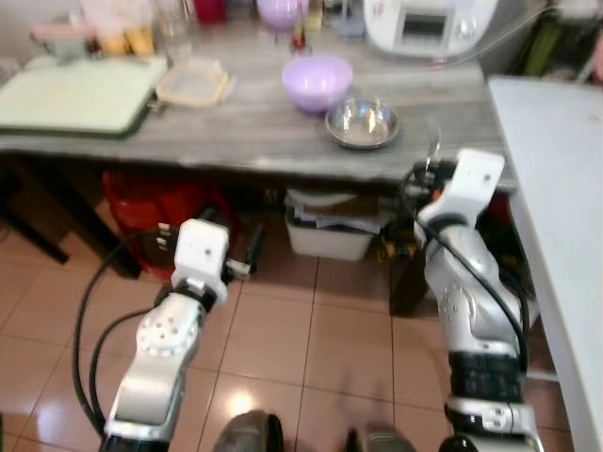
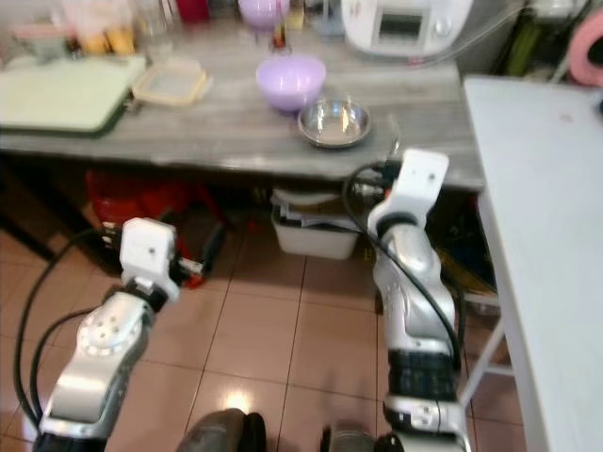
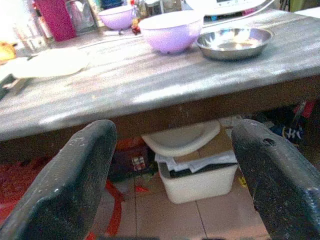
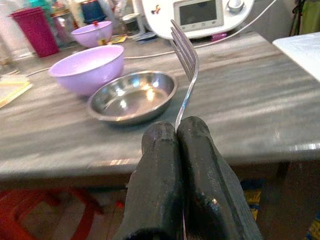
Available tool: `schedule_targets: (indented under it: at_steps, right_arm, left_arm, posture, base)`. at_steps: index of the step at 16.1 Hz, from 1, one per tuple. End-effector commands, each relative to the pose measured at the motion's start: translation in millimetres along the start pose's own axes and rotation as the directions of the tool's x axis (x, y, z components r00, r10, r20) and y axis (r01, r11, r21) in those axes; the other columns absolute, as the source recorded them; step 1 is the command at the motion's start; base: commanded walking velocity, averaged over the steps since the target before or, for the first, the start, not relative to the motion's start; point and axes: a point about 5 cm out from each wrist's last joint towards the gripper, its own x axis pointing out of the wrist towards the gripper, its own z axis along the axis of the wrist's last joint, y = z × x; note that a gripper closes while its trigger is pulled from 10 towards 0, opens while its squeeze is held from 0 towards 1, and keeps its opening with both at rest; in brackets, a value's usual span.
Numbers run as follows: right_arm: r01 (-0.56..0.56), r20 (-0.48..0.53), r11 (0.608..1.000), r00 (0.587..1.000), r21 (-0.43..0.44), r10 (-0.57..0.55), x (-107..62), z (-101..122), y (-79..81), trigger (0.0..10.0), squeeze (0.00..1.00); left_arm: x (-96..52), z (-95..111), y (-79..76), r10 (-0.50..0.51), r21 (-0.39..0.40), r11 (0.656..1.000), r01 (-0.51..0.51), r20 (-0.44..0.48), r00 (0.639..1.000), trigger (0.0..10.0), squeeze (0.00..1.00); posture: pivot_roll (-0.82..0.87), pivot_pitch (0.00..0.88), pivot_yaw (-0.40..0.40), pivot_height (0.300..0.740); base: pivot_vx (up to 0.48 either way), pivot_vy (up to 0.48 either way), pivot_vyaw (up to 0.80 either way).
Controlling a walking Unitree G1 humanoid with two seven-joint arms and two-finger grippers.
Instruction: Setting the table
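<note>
Carrying a fork [image 4: 186,65] pinched upright in the right gripper [image 4: 176,132], just short of the counter [image 1: 254,132] edge, near the steel bowl [image 1: 362,122] and purple bowl [image 1: 317,80]. Step judged: delivery; next, lowering it beside the steel bowl. Left gripper [image 3: 175,165]: wide, empty, its wrist view revealing a white bin [image 3: 197,182] underneath.

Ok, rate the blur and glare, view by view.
Eye views: soft blur overall, glare on the floor tiles. Left wrist view: far left washed out, left pincer sharp enough. Right wrist view: crisp on the fork, bright reflections in the steel bowl.
</note>
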Motion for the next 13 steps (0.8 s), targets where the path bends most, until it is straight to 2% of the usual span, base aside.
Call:
schedule_targets:
  at_steps: [1, 3, 6, 10, 13]
  right_arm:
    - [0.030, 0.019, 1.000, 0.999, 0.001, -0.030, 0.4, 4.3, -7.3, 10.0, 0.00]
    - [0.039, 0.010, 0.999, 0.999, 0.009, -0.039, 1.1, 3.1, -8.1, 10.0, 0.00]
    - [0.043, 0.002, 0.999, 0.999, 0.014, -0.043, 1.6, 1.3, -8.1, 10.0, 0.00]
    - [0.042, -0.001, 0.999, 0.999, 0.017, -0.042, 1.8, 0.6, -7.9, 10.0, 0.00]
    - [0.059, -0.025, 0.998, 0.998, 0.033, -0.058, 2.9, -2.6, -12.4, 10.0, 0.00]
  left_arm:
    - [0.1, 3.1, -4.5, -0.022, -0.005, 1.000, 0.022, 0.017, 1.000, 10.0, 0.00]
    - [-0.9, 3.4, -5.0, -0.025, -0.012, 1.000, 0.026, 0.020, 0.999, 10.0, 0.00]
    - [-1.3, 3.2, -3.7, -0.023, -0.014, 1.000, 0.023, 0.018, 1.000, 10.0, 0.00]
    - [-1.5, 3.2, -3.2, -0.021, -0.007, 1.000, 0.022, 0.017, 1.000, 10.0, 0.00]
    - [-0.6, 5.1, -1.0, -0.006, -0.031, 0.999, 0.007, 0.029, 1.000, 10.0, 0.00]
  posture:
    - [-0.01, 0.093, 0.051, 0.740]
    - [0.00, 0.094, 0.052, 0.740]
    - [0.00, 0.097, 0.052, 0.740]
    - [0.00, 0.098, 0.053, 0.740]
    - [0.00, 0.101, 0.054, 0.740]
  base:
    - [0.435, 0.000, 0.00]
    - [0.428, 0.000, 0.00]
    - [0.414, -0.164, -0.58]
    - [0.442, 0.000, 0.00]
    - [0.000, 0.000, 0.00]
